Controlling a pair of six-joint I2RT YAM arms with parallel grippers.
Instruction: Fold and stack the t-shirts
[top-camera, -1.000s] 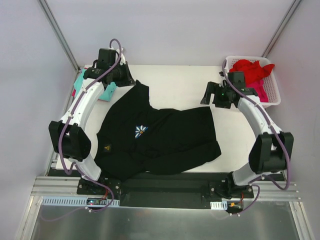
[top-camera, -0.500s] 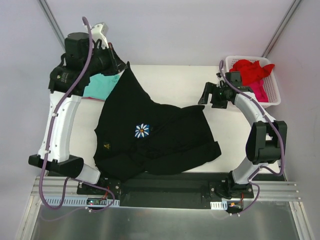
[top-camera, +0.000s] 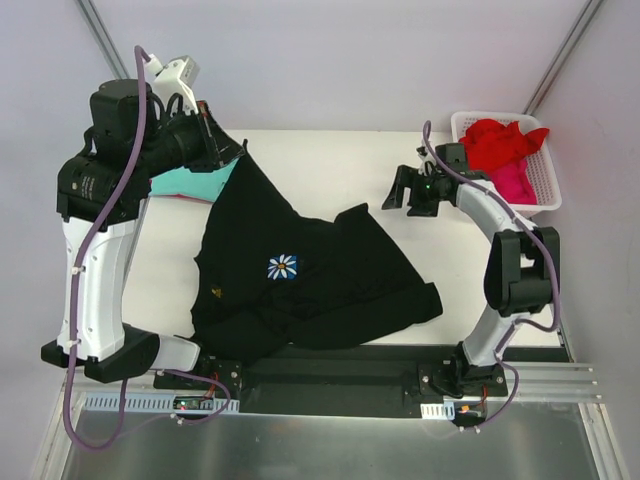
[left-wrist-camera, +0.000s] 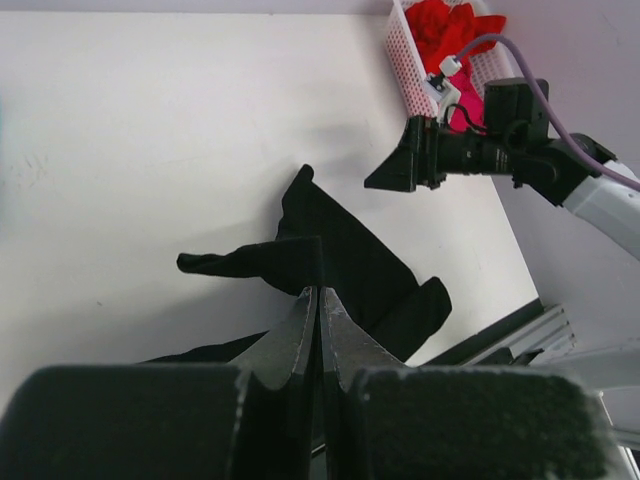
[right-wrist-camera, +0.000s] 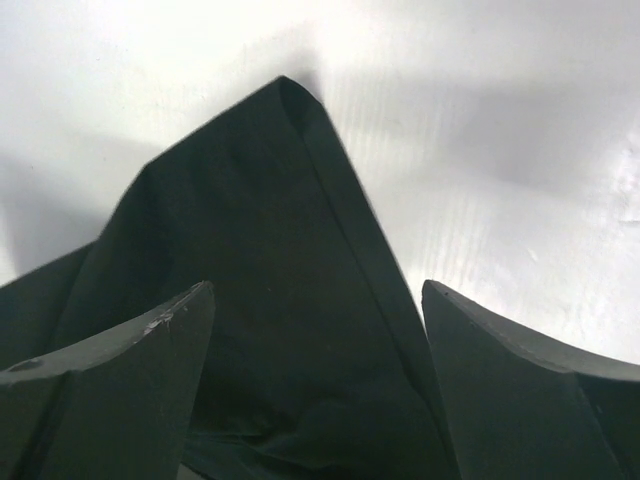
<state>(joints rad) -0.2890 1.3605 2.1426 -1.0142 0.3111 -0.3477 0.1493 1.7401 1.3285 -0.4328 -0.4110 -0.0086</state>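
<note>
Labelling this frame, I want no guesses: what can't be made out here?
Teal shirt, top view: mostly hidden by the left arm and black shirt.
Pink shirt, top view: buried under the red shirt in the basket.
Black shirt, right wrist view: cut off by the bottom edge.

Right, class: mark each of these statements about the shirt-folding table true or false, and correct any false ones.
1. The left gripper is shut on the black t-shirt. True.
2. The right gripper is clamped on the black t-shirt. False: its jaws stand open over a corner of it.
3. The red t-shirt lies in the white basket. True.
4. The teal t-shirt lies in the basket. False: it lies on the table, by the left arm.
</note>
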